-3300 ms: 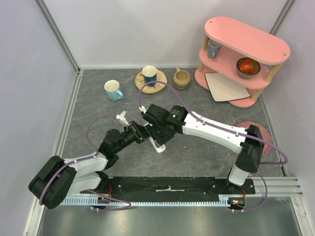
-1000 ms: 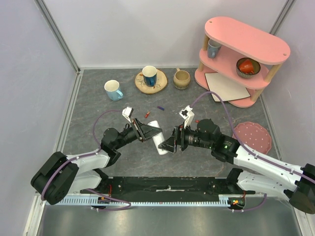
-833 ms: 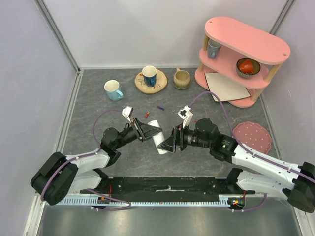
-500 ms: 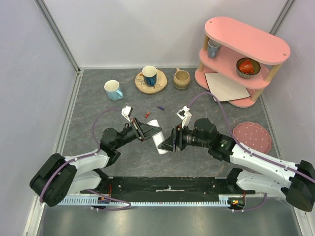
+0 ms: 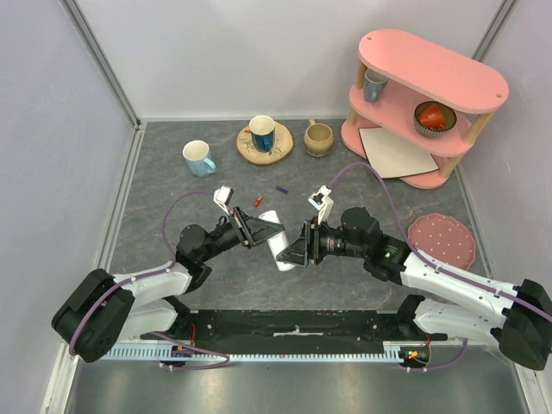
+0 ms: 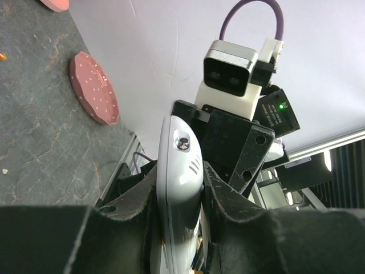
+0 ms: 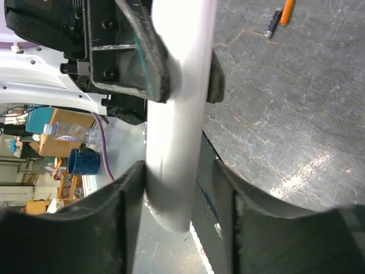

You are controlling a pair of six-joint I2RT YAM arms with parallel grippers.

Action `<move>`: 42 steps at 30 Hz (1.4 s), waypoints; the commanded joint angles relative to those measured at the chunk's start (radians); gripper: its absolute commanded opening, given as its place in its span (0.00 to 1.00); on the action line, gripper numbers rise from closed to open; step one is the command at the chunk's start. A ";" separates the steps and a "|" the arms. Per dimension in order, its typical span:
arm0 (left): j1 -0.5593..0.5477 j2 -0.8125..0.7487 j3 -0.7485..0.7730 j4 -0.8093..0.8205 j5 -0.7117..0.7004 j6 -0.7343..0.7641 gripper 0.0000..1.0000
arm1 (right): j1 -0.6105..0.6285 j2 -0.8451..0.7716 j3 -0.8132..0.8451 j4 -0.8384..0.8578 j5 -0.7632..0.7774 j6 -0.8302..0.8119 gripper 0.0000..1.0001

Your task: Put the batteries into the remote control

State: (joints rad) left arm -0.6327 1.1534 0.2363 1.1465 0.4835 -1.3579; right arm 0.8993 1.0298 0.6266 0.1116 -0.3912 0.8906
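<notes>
The white remote control (image 5: 280,242) hangs above the table's middle, with my left gripper (image 5: 257,231) shut on its upper end. In the left wrist view the remote control (image 6: 179,171) is pinched between both pads. My right gripper (image 5: 296,250) faces it from the right, jaws straddling the remote control's (image 7: 177,103) lower end. One finger (image 7: 122,217) touches the remote's side. A gap shows between it and the other finger (image 7: 228,211). A red battery (image 5: 257,201) and a blue-purple battery (image 5: 281,189) lie on the table behind. An orange-red battery (image 7: 287,10) and a dark battery (image 7: 274,24) show in the right wrist view.
A light blue cup (image 5: 199,158), a blue cup on a wooden coaster (image 5: 262,133) and a tan mug (image 5: 317,137) stand at the back. A pink shelf (image 5: 427,95) fills the back right. A pink dotted disc (image 5: 442,240) lies on the right.
My right gripper's jaws have widened round the remote's lower end and the arm has edged slightly left. The left gripper and the remote have moved up and a little sideways.
</notes>
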 commanded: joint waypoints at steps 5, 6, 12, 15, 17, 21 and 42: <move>-0.012 -0.023 0.020 0.053 0.021 0.014 0.02 | -0.017 -0.017 -0.007 0.049 -0.015 0.022 0.73; -0.012 -0.024 0.018 0.053 0.017 0.014 0.02 | -0.023 -0.023 -0.010 0.063 -0.021 0.034 0.73; -0.012 -0.024 0.020 0.055 0.023 0.016 0.02 | -0.051 -0.039 -0.056 0.181 -0.084 0.090 0.73; -0.012 -0.026 0.024 0.052 0.029 0.016 0.02 | -0.054 -0.020 -0.053 0.201 -0.100 0.094 0.71; -0.012 -0.026 0.028 0.050 0.030 0.017 0.02 | -0.053 -0.011 -0.047 0.212 -0.100 0.093 0.70; -0.012 -0.026 0.028 0.048 0.030 0.017 0.02 | -0.053 0.018 -0.031 0.217 -0.113 0.090 0.67; -0.012 -0.003 0.032 0.067 0.032 0.017 0.02 | -0.054 0.078 -0.044 0.301 -0.159 0.105 0.28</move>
State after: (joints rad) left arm -0.6373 1.1469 0.2363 1.1595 0.5018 -1.3510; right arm 0.8482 1.1061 0.5739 0.3542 -0.5343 1.0111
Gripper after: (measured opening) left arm 0.333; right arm 0.359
